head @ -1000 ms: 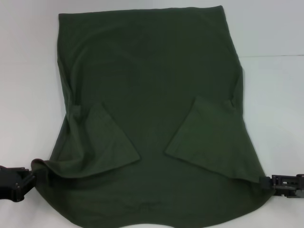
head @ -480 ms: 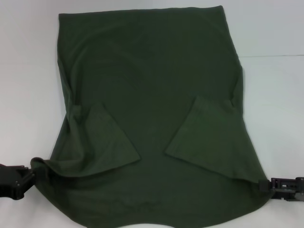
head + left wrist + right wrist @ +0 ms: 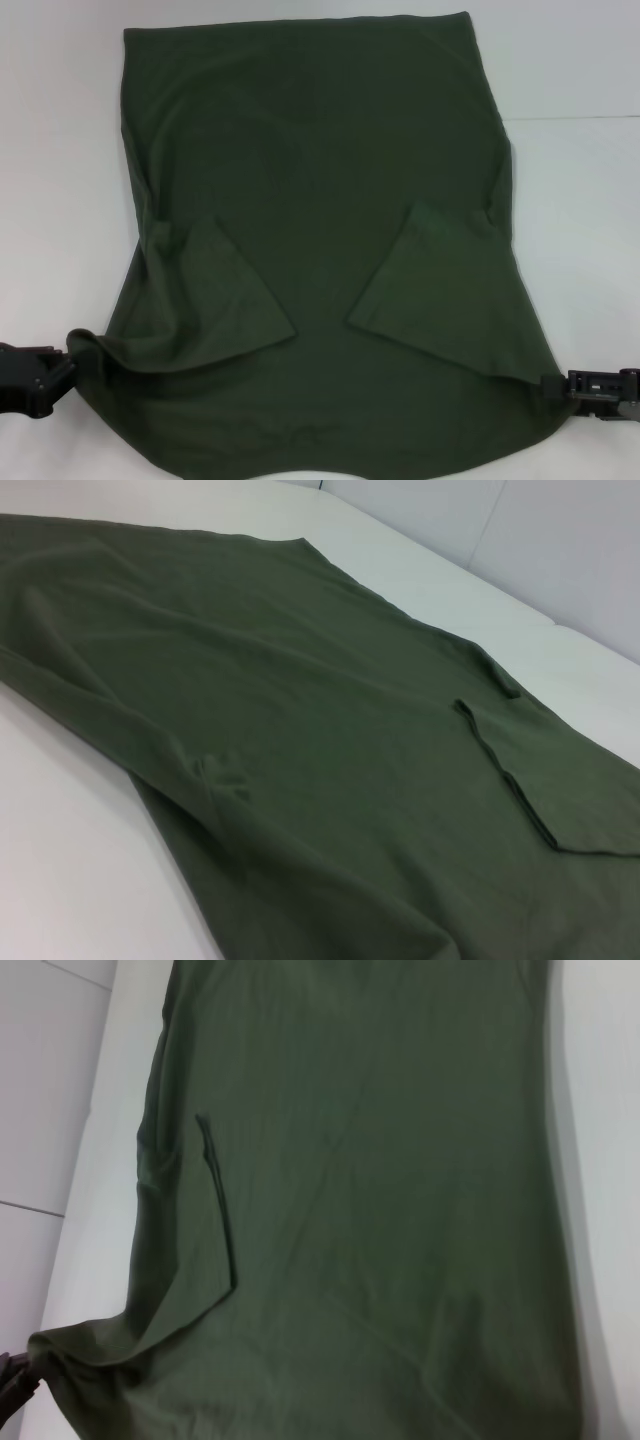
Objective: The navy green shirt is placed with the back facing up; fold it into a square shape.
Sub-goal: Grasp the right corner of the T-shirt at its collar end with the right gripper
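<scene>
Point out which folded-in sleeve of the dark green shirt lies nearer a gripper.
The sleeve on the robot's right: its lower corner nearly reaches the right tool. The left sleeve ends farther from the left tool.

— What is the surface here?
— It is a white table [image 3: 580,200], smooth and matte, and it fills the head view. A thin seam [image 3: 575,117] runs across it on the right side.
— And behind the table?
— In the left wrist view stands a pale wall [image 3: 580,550], made of flat panels. The light is soft and even.
</scene>
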Robot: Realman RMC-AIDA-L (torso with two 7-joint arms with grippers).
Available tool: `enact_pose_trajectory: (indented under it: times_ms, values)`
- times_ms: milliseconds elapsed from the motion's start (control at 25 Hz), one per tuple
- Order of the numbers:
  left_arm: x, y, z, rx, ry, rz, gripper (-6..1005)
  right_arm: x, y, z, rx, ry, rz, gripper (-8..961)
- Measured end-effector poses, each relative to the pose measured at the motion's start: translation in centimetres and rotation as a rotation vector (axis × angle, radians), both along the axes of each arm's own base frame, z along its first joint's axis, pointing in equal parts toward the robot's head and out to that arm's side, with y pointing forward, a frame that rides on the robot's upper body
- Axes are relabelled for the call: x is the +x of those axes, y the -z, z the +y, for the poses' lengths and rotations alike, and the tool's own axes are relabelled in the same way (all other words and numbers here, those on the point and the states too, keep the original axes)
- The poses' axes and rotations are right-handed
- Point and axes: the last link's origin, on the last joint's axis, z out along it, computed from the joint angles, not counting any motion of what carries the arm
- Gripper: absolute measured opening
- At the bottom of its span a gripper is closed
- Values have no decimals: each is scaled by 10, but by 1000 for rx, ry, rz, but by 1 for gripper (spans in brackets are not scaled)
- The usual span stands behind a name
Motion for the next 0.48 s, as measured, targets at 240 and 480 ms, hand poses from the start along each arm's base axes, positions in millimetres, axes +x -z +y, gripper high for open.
enact_pose_trajectory:
  times_ms: [240, 480]
  values:
    - [1, 0, 1, 1, 3, 1, 15, -6, 3, 4, -7, -7, 12, 934]
    - [1, -1, 3, 3, 5, 2, 14, -14, 6, 5, -28, -38, 41, 915]
